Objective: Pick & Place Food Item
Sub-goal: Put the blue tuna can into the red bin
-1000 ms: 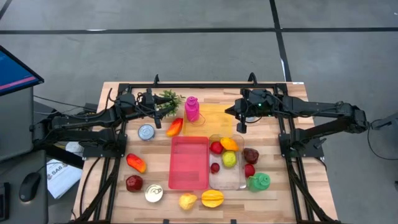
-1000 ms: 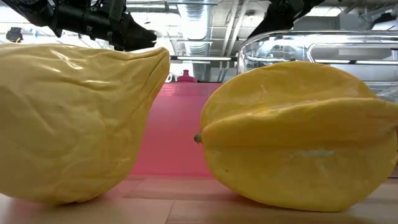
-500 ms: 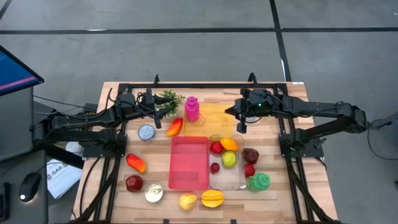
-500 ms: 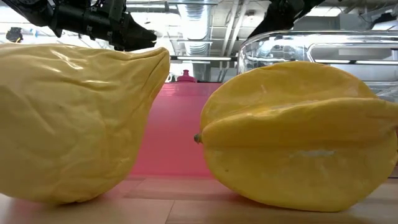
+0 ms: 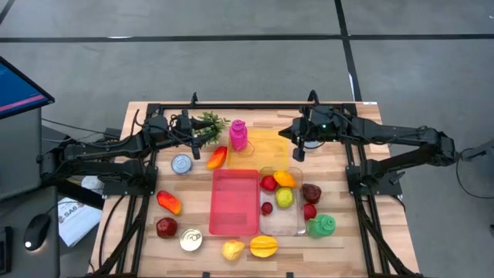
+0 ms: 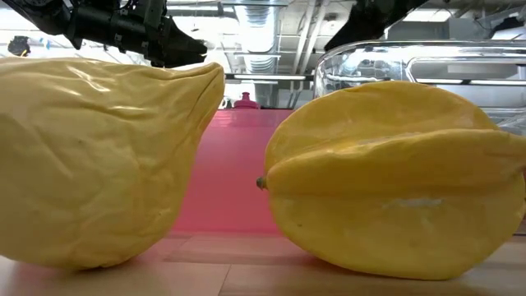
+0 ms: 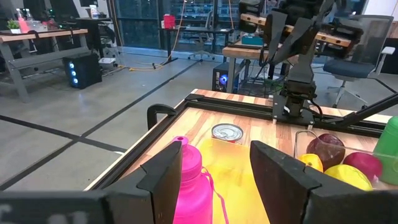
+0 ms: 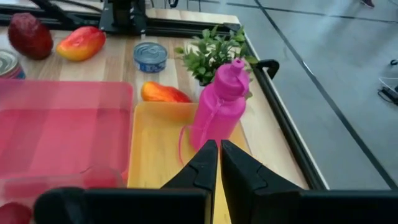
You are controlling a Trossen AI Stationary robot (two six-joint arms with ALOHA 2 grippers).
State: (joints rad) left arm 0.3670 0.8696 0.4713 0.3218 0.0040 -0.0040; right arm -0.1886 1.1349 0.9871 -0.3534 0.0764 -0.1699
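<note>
Both grippers hover at the table's far side and touch nothing. My left gripper point(image 5: 193, 130) is open beside the green plant point(image 5: 209, 122); in its wrist view point(image 7: 214, 180) the pink bottle point(image 7: 189, 186) stands between the fingers, farther off. My right gripper point(image 5: 299, 150) is shut over the far right corner of the yellow tray point(image 5: 266, 147); its wrist view point(image 8: 219, 165) looks across at the pink bottle point(image 8: 219, 112). An orange-red mango point(image 5: 217, 157) lies on the wood left of the yellow tray. A clear tub point(image 5: 282, 220) holds several fruits.
A pink tray point(image 5: 234, 202) sits mid-table. Around it lie two tin cans point(image 5: 181, 164) point(image 5: 191, 239), a second mango point(image 5: 168, 202), dark red fruits point(image 5: 166, 227) point(image 5: 311, 192) and a green bottle point(image 5: 321, 225). At the near edge are a yellow fruit point(image 6: 99, 156) and a starfruit point(image 6: 394, 181).
My right gripper has drawn a little toward the table's far edge above the yellow tray, fingers still shut. The objects have stayed where they were.
</note>
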